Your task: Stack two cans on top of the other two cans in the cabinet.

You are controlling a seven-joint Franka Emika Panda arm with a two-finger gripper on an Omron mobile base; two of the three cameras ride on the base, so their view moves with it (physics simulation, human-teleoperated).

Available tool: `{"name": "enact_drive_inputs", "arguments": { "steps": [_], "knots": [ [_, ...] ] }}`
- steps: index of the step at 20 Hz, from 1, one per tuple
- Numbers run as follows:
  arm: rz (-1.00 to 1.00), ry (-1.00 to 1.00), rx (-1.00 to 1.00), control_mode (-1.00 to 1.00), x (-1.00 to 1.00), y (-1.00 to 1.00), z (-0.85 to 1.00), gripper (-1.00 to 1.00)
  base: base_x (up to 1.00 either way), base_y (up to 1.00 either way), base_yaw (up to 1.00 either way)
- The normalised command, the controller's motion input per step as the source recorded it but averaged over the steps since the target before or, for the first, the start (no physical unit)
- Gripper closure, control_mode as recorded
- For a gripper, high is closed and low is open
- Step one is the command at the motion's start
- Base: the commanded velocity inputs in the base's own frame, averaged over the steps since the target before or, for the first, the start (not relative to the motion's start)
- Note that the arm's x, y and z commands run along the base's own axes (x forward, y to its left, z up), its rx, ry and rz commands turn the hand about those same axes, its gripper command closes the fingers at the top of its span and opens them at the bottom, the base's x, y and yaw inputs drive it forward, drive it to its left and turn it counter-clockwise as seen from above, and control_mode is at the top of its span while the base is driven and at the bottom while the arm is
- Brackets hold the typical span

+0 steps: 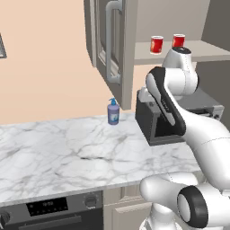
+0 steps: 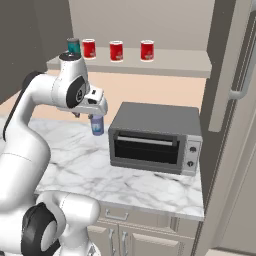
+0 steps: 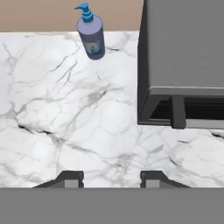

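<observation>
Cans stand upright in a row on the open shelf (image 2: 175,62) of the cabinet (image 1: 110,40), whose panelled door hangs swung out with its long bar handle facing the room. Three red ones show in the right base view: one at the left (image 2: 89,48), one in the middle (image 2: 116,51) and one at the right (image 2: 147,50), each apart from its neighbour. A darker teal can (image 2: 73,46) stands just beside the left one, partly behind the arm. None is stacked yet, by the look of it.

Handling, as a judgement: the cans appear small, rigid and light, with smooth curved walls likely to slip under a loose pinch. A hold across the middle of the body, below the whitish top band, should keep one upright for setting squarely on another; the narrow footprint would make an off-centre placement prone to toppling.

Gripper (image 3: 111,178) hangs over the marble surface (image 3: 65,127), pointing down, well below the shelf. Its fingers (image 3: 72,178) are spread wide apart, with nothing between them and nothing touched. A blue soap bottle (image 3: 91,35) stands on the surface near the back wall, and the dark toaster oven (image 2: 155,137) sits just to one side of the hand. The reach up to the shelf has not begun.
</observation>
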Motion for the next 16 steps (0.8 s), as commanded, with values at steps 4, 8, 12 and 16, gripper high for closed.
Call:
{"name": "enact_drive_inputs", "arguments": {
  "steps": [4, 8, 12, 16],
  "knots": [
    [0.00, -0.04, -0.02, -1.00, -0.18, 0.01, 0.00, -1.00, 0.00, 0.00, 0.00],
    [0.00, -0.22, -0.01, -1.00, -0.37, 0.00, 0.00, -1.00, 0.00, 0.00, 0.00],
    [0.00, -0.26, -0.01, -1.00, -0.26, 0.00, 0.21, -1.00, 0.00, 0.00, 0.00],
    [-0.03, -0.41, -0.08, -1.00, -0.14, 0.00, 0.33, -1.00, 0.00, 0.00, 0.00]
  ]
}}
